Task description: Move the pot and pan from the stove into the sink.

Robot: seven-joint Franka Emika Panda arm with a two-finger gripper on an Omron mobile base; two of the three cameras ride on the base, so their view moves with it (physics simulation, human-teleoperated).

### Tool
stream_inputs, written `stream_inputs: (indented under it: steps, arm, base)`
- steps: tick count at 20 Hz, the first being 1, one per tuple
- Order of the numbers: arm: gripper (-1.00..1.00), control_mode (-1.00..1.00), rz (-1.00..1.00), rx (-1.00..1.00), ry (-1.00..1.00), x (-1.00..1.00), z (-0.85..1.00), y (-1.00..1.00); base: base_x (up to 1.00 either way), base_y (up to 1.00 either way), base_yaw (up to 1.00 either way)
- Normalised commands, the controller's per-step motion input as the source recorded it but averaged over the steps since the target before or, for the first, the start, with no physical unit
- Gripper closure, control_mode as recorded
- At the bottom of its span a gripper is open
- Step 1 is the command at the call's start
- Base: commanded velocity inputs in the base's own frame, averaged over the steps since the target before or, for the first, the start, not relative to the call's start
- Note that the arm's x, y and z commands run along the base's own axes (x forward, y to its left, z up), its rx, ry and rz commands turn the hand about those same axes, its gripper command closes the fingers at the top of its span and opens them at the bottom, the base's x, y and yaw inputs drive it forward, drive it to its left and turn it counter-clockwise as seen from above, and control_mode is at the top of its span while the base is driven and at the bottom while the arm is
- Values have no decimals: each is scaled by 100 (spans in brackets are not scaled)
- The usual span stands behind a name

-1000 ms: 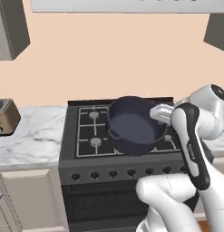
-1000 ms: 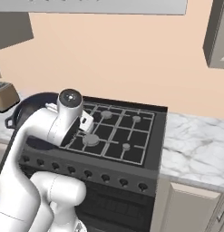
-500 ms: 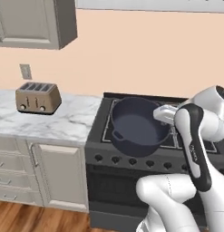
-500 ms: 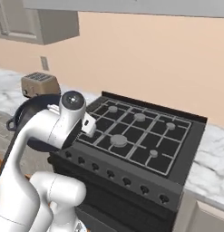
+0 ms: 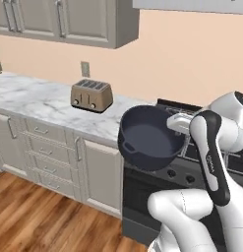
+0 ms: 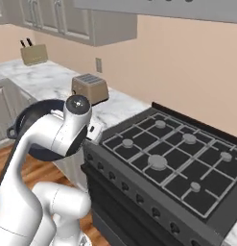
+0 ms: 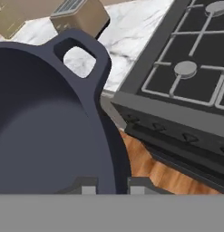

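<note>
The pot [image 5: 151, 138] hangs in the air off the stove's [image 6: 168, 163] left front corner, over the marble counter [image 5: 44, 101] edge and the white cabinets [image 5: 49, 152] below, clear of any surface. It is tipped so its open mouth faces up and toward the left base camera, showing the bare navy inside. Being round, it has no long axis of its own; the line through its two handles runs from the near handle [image 5: 128, 146], low on the side away from the arm, across to the far rim, where the gripper [image 5: 178, 121] meets it. From the hand camera one loop handle [image 7: 79, 54] stands at the top of the rim, pointing toward the toaster [image 7: 79, 16]. The gripper's two fingertips [image 7: 89, 189] sit either side of the rim wall [image 7: 114, 167], closed onto it and carrying the pot. One pot is in sight, with two handles. The stove shows six burners under grey grates, none with anything on it, and a row of knobs [image 6: 139, 206] along the front. There is one four-slot toaster on the counter, one wall outlet [image 5: 85, 69] behind it, and one knife block [image 6: 34, 54] farther left along the counter
</note>
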Motion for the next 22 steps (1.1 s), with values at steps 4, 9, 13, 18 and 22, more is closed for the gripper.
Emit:
stream_inputs:
  steps: [4, 9, 13, 18, 22]
  arm:
    - [100, 100, 0, 0, 0, 0, 0, 0]
    - [100, 100, 0, 0, 0, 0, 0, 0]
    - [100, 100, 0, 0, 0, 0, 0, 0]
    - [100, 100, 0, 0, 0, 0, 0, 0]
    - [100, 100, 0, 0, 0, 0, 0, 0]
  base:
    - [-4, 0, 50]
    - [-4, 0, 50]
    - [-4, 0, 50]
    - [-5, 0, 50]
    - [-10, 0, 49]
